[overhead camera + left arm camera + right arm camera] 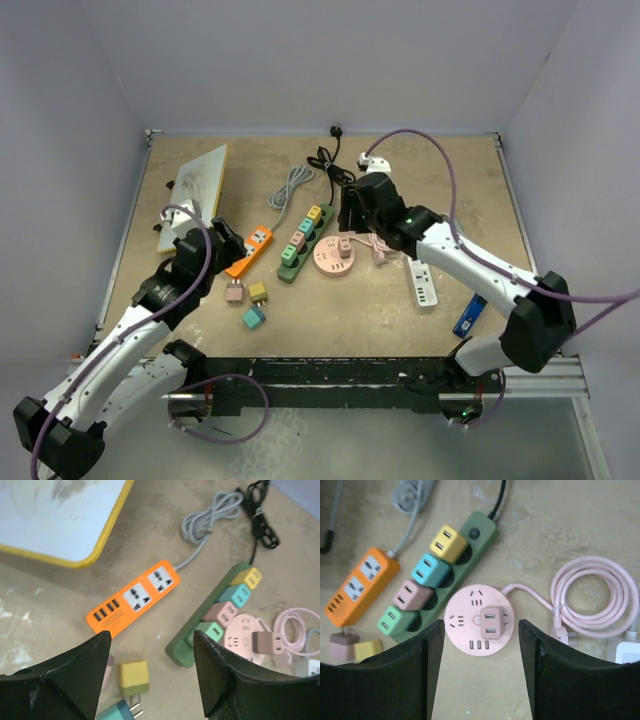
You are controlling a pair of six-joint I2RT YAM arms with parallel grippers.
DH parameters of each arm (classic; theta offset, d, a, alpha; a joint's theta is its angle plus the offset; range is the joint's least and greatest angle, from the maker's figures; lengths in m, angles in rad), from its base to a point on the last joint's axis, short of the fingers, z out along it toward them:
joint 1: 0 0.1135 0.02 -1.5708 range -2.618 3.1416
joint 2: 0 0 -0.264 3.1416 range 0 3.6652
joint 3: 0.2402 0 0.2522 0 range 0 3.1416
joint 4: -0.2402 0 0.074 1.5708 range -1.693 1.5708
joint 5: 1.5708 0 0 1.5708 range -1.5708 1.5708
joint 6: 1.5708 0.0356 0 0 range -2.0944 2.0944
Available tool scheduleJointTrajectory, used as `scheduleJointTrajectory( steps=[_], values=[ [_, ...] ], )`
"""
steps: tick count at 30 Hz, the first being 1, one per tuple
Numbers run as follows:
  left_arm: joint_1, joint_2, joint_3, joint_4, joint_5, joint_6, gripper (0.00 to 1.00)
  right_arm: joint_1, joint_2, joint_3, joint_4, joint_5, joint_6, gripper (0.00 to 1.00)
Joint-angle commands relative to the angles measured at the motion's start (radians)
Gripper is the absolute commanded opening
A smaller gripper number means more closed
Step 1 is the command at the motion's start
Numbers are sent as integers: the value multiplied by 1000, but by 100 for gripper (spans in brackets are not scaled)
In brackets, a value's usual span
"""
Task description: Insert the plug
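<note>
Now the pink plug sits plugged into the round pink socket hub.
Right gripper hangs directly above it, jaws spread wide, holding nothing; left gripper hovers parted and empty too, near the orange power strip.

The left arm and right arm have white shells, black joints, purple cables and scuffed black pincer fingers.

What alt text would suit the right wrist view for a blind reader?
The open right gripper frames a round pink socket hub with a pink adapter plugged in. Left of it, a green power strip holds four coloured adapters.
</note>
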Motion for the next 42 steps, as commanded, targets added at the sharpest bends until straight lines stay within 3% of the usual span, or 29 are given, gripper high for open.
scheduleJointTrajectory(
  steps=[1,4,8,11,17,24,30,35,42],
  values=[
    [1,56,-14,-203,-63,-206,64,-2,-83,-52,98,25,24,63],
    [1,84,-68,-222,-16,-260,63,-4,-103,-99,138,1,33,62],
    [1,112,-130,-207,21,-292,49,-4,-106,-127,166,-25,42,62],
    [0,137,-158,-189,18,-289,46,-4,-113,-138,181,-36,40,61],
    [1,239,-168,-127,66,-237,60,-4,-134,-169,215,-43,32,61],
    [1,348,-159,-99,32,-216,61,-4,-135,-183,235,-58,38,61],
    [1,399,-169,-58,0,-207,55,-4,-138,-185,239,-72,44,60],
    [1,448,-169,-26,26,-197,43,-4,-146,-190,233,-76,54,59],
    [1,362,-146,-42,40,-205,31,-4,-172,-212,255,-117,65,59]
  ],
)
